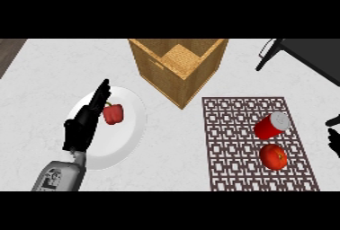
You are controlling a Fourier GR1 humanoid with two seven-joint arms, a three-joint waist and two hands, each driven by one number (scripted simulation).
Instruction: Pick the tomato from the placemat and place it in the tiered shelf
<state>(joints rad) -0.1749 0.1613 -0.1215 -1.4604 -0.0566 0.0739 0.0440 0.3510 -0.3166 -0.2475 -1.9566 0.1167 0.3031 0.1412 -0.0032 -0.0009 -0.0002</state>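
White marbled table (179,148) fills the view, with a dark lattice-patterned placemat (229,148) as the landmark. At the mat's right edge, only black fingertips of the right hand (334,140) show; whether they are spread or curled cannot be told. Just left of them, on the mat's lower right part, sits the round red tomato (274,157), touched by nothing. Beside it, toward the mat's far end, lies a red can with a grey lid (273,125), close enough to get in the way. Beyond the mat's far left corner stands the tall woven wooden tiered shelf (178,67). Well left of the mat, the left hand (86,121) hangs with straight, relaxed fingers over a round white plate (129,139), next to a small red bell pepper (114,113).

The step is likely the reach: the right hand should come at the tomato from the side away from the can, curl round it fully before lifting, then carry it clear above the can toward the shelf.
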